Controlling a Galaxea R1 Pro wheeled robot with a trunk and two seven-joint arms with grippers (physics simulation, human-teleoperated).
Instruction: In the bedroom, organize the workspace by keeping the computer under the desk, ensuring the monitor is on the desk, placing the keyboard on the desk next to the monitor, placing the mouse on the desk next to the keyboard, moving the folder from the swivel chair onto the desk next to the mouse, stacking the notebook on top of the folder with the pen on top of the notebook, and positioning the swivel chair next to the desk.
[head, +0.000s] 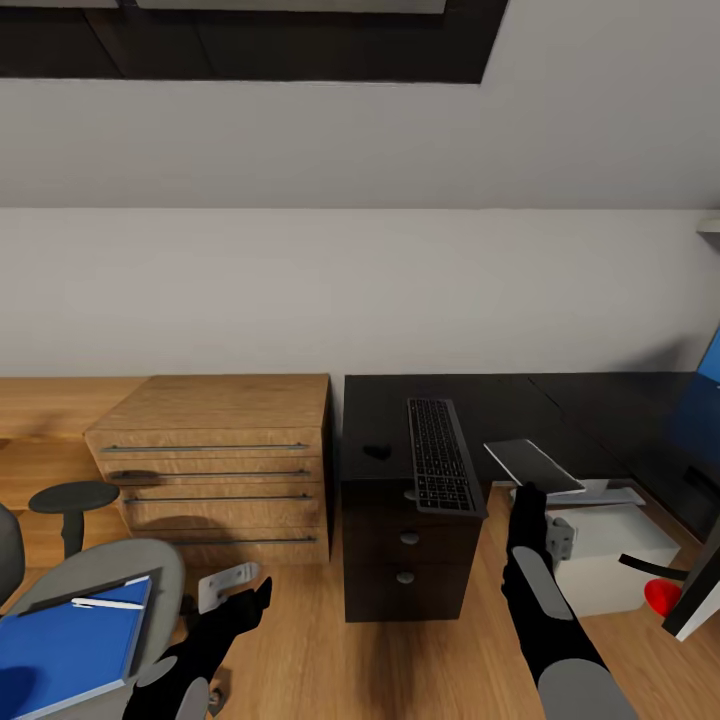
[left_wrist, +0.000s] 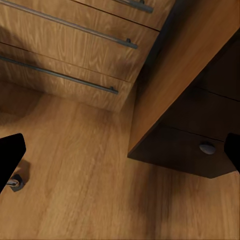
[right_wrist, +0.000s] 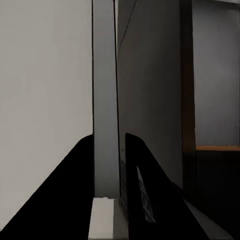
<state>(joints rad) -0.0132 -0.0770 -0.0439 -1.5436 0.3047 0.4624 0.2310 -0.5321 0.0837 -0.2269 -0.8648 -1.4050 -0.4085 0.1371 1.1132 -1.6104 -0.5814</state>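
The keyboard (head: 440, 456) lies on the black desk (head: 560, 405), its near end over the front edge, with the small mouse (head: 377, 451) to its left. A light grey computer (head: 612, 545) sits on the floor at the desk's foot, a separate thin dark slab above it. My right gripper (head: 528, 493) is shut on that thin slab. At lower left, the swivel chair (head: 110, 565) carries the blue folder (head: 65, 650), a thin black notebook (head: 95, 589) and the white pen (head: 107, 603). My left gripper (head: 255, 598) hangs open over the floor (left_wrist: 120, 155).
A light-wood drawer cabinet (head: 215, 470) stands left of the desk's black drawer unit (head: 405, 560). A black-and-white slab (head: 695, 595), maybe the monitor, and a red object (head: 660, 597) sit at the right edge. A chair castor (left_wrist: 15, 183) is near my left fingers.
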